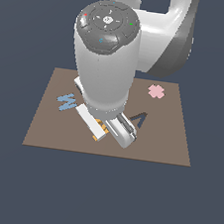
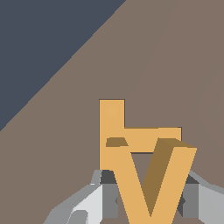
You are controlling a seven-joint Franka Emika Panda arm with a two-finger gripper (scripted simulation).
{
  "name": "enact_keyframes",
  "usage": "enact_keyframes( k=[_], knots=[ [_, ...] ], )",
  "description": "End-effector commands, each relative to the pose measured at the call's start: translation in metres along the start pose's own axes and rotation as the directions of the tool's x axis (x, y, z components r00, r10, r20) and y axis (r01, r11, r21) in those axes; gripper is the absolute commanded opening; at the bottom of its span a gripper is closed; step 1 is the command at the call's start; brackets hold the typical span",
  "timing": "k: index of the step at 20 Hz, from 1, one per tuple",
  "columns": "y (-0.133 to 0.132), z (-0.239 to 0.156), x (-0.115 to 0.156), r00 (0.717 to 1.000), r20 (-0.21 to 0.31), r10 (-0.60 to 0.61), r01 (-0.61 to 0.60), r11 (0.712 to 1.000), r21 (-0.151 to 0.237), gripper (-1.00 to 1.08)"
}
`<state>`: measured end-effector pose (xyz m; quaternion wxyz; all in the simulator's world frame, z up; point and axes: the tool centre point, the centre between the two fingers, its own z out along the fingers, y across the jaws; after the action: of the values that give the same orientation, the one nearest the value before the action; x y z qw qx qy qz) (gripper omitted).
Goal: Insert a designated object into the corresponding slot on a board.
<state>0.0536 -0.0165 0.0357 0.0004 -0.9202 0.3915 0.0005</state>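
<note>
- One gripper (image 1: 103,129), low centre of the exterior view, just above the board (image 1: 41,134); its two pale fingers (image 1: 88,122) are clamped on the orange V piece (image 1: 102,127), of which only slivers show between them.
- One orange V piece (image 2: 153,183) in the wrist view, raised between the fingers, its wedge seen apex-down.
- One orange T piece (image 2: 114,131), flat on the board beneath and behind the held piece; apparently not in the grip.
- One slot (image 1: 139,119), a dark V-shaped cut-out just toward the exterior view's right of the gripper and a little higher in frame, apex pointing up-frame.
- Judgement: the carry is short, rightward and slightly up-frame; the piece's apex already points about the same way as the slot's.
- One blue N piece (image 1: 66,102), left of the gripper.
- One pink cross piece (image 1: 156,91), upper right of the board.
</note>
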Motion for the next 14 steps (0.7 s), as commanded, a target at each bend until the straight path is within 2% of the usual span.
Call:
enact_keyframes(
  k=[1,8,14],
  knots=[
    [-0.013,-0.001,-0.027,1.000,0.000,-0.019,0.019,1.000,0.000,-1.00],
    [-0.042,-0.003,-0.086,0.998,0.000,-0.058,0.058,0.998,0.000,-1.00],
    [-0.052,-0.004,-0.106,0.997,0.000,-0.071,0.071,0.997,0.001,-1.00]
  ],
)
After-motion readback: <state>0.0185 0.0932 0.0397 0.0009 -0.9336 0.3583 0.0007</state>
